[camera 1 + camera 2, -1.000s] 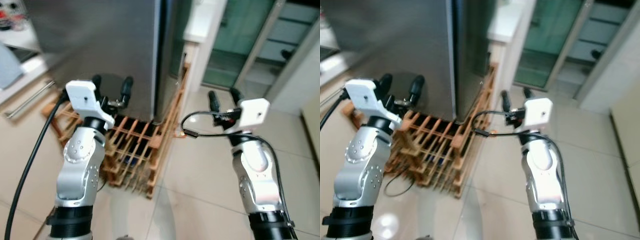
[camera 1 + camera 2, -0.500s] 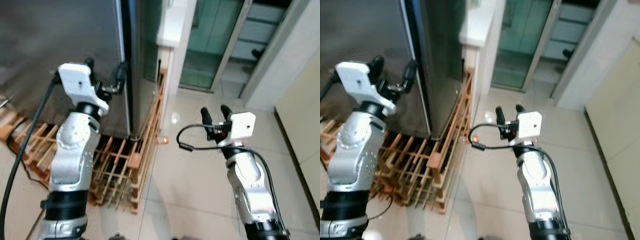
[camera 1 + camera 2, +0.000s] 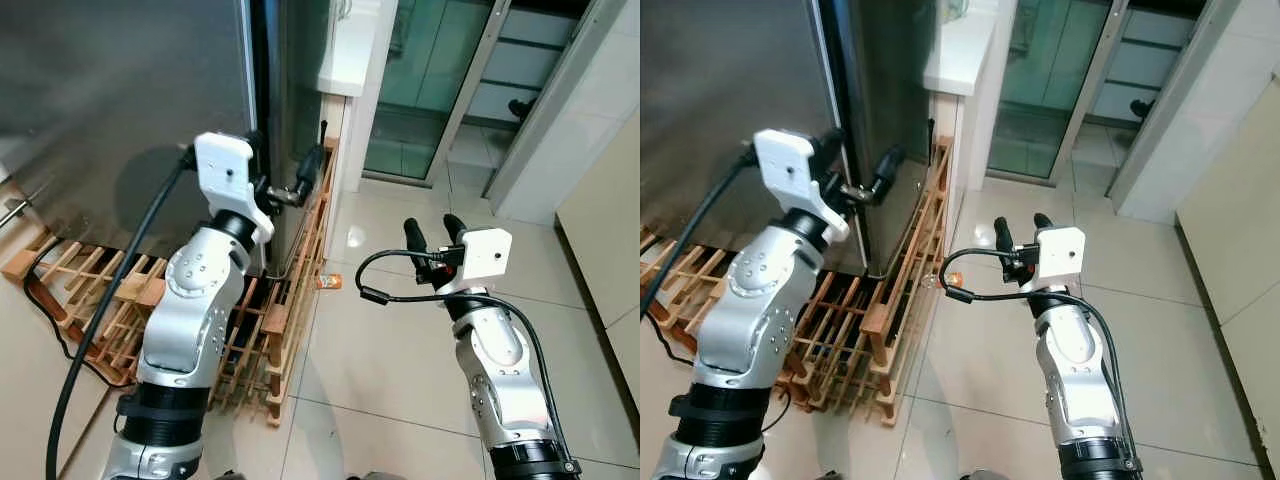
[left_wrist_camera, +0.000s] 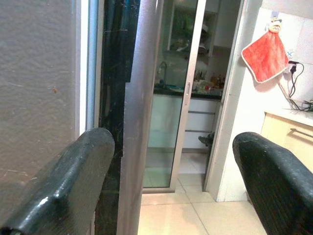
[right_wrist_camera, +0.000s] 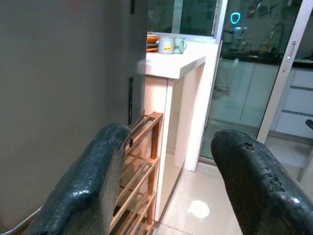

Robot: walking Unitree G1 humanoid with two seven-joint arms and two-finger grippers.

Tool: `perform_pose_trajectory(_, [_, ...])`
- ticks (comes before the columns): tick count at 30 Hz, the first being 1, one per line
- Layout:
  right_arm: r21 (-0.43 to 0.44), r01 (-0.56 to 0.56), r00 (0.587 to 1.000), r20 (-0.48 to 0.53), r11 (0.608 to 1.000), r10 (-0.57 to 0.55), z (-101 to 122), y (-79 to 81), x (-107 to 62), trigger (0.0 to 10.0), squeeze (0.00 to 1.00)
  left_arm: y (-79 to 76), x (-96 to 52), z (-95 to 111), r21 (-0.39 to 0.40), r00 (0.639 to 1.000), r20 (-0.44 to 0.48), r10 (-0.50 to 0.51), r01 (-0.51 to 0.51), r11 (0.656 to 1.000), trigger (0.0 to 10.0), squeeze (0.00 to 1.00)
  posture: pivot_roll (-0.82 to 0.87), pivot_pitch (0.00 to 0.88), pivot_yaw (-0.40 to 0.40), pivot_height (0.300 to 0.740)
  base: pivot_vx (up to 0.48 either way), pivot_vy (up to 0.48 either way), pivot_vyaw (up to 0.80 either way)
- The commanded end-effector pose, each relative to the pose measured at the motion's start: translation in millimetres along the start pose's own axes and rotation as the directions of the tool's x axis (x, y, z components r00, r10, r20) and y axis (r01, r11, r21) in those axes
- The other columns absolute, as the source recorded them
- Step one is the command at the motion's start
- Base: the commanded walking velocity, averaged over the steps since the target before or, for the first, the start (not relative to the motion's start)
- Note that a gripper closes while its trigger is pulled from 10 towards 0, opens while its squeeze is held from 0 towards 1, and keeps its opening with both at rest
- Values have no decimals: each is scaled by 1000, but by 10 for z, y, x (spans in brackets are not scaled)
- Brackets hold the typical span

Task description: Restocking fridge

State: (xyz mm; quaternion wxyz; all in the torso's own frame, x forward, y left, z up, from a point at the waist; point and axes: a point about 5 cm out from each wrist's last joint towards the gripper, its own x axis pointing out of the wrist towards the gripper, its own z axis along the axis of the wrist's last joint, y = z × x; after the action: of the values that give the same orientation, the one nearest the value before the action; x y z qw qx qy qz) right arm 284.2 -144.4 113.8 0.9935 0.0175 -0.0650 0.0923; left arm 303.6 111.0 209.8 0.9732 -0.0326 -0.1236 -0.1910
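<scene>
Left gripper point(image 3: 283, 173) is raised at the fridge point(image 3: 120, 90), my landmark for this report: its two black fingers are spread apart and empty, straddling the fridge's front right corner edge without clamping anything. In the left wrist view one finger point(image 4: 63, 186) lies against the grey steel door face, and the other finger point(image 4: 279, 181) stands clear on the open side, with the vertical door edge between them. My right gripper point(image 3: 435, 232) is held well to the right of the fridge, above the tiled floor point(image 3: 390, 360); its fingers are likewise parted and hold nothing. The fridge is shut, its brushed-steel door filling the upper left of the head views. A wooden rack point(image 3: 250, 330) of slatted shelves sits on the floor at the foot of the fridge, running along its front and right side. A small orange object point(image 3: 330, 282) lies on the floor just right of the rack; I cannot tell what it is. A white counter point(image 3: 960, 45) stands just beyond the fridge's right side, and glass sliding doors point(image 3: 440, 80) lie farther right of it.
</scene>
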Motion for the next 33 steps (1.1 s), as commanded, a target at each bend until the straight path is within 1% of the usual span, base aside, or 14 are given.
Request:
perform_pose_trajectory(1, [7,8,999,-35,1000,-8,-68,-20,-30,10000,0,-30,-20,-5,11,1000,-22,-19,19,1000,10000,0,0,0,-53,740,0,0,0])
perform_pose_trajectory(7, [8,5,999,-42,1000,-5,-81,-15,0,10000,0,5,0,-134,20,996,-89,31,-29,999,10000,0,3,0,-55,740,0,0,0])
perform_pose_trajectory(9, [7,6,999,-42,1000,-6,-79,-19,3,10000,0,78,6,-210,-30,988,-127,86,-90,995,10000,0,-5,0,-53,740,0,0,0])
perform_pose_trajectory(10, [6,7,999,-42,1000,-7,-78,-23,2,10000,0,110,3,-236,-41,984,-143,107,-114,993,10000,0,-5,0,-53,740,0,0,0])
perform_pose_trajectory(11, [6,7,999,-42,1000,-7,-78,-23,2,10000,0,110,3,-236,-41,984,-143,107,-114,993,10000,0,-5,0,-53,740,0,0,0])
perform_pose_trajectory(12, [4,12,999,-45,1000,-11,-86,-37,-5,10000,0,156,0,-268,-83,976,-164,144,-159,984,10000,0,-7,0,-54,740,0,0,0])
perform_pose_trajectory(14, [2,14,999,-49,1000,-14,-98,-47,-16,10000,0,165,1,-275,-114,973,-168,156,-177,978,10000,0,-9,0,-54,740,0,0,0])
perform_pose_trajectory(16, [2,15,999,-52,1000,-15,-104,-48,-22,10000,0,137,16,-263,-124,977,-161,143,-164,979,10000,0,-9,0,-56,740,0,0,0])
perform_pose_trajectory(21, [1,12,999,-53,1000,-12,-103,-41,-12,10000,0,-9,84,-189,-131,990,-120,79,-95,987,10000,0,-8,0,-58,740,0,0,0])
perform_pose_trajectory(22, [1,12,999,-53,1000,-12,-103,-41,-12,10000,0,-9,84,-189,-131,990,-120,79,-95,987,10000,0,-8,0,-58,740,0,0,0])
perform_pose_trajectory(23, [0,11,999,-52,1000,-11,-100,-41,-7,10000,0,-58,101,-152,-150,994,-100,51,-66,987,10000,0,-9,0,-58,740,0,0,0])
perform_pose_trajectory(25, [-2,12,999,-53,1000,-12,-99,-48,-6,10000,0,-104,103,-106,-161,997,-80,15,-28,987,10000,0,-10,0,-57,740,0,0,0])
perform_pose_trajectory(28, [-4,13,998,-57,1000,-13,-113,-56,-19,10000,0,-146,95,-61,-160,998,-68,-16,5,987,10000,0,-10,0,-58,740,0,0,0])
perform_pose_trajectory(33, [-5,11,998,-61,1000,-11,-126,-49,-28,10000,0,-178,100,-48,-164,998,-62,-31,21,986,10000,0,-8,0,-59,740,0,0,0])
